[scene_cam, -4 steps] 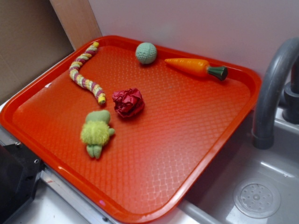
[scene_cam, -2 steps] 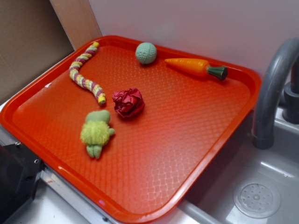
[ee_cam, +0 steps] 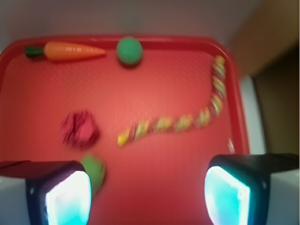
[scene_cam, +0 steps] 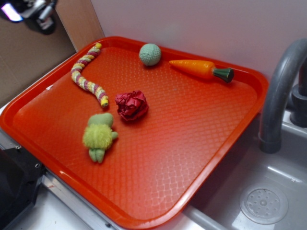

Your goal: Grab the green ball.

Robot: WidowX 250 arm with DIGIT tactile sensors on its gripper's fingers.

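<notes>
- Gripper [ee_cam: 150, 192]: the wrist view shows both fingers [ee_cam: 63, 194] spread wide, with nothing between them. In the exterior view only a blurred piece of it shows at the top left corner [scene_cam: 29, 12], off the tray and above it.
- Small pale mint-green knitted ball [scene_cam: 150, 54]: sits on the red textured plastic tray [scene_cam: 192, 143] near the far rim, on its own and touching nothing. In the wrist view [ee_cam: 129, 50] it is at the top centre, well apart from the fingers.
- Orange plastic carrot with dark green top [scene_cam: 201, 69]: lies just to the right of the ball along the far edge, tip pointing at the ball, with a gap between them.
- Striped yellow, pink and green knitted rope toy [scene_cam: 88, 74]: curves along the tray's left side, from the far left corner toward the middle.
- Red crumpled paper-like wad [scene_cam: 131, 105]: near the tray's centre, just beside the lower end of the rope toy.
- Fuzzy yellow-green plush toy with legs [scene_cam: 99, 136]: lies in front of the wad, near it. In the wrist view it is partly hidden behind the left finger.
- Grey faucet spout [scene_cam: 280, 91] and grey sink basin with round drain [scene_cam: 263, 205]: to the right of the tray.
- The wrist view is motion-blurred, so fine detail is unclear.
</notes>
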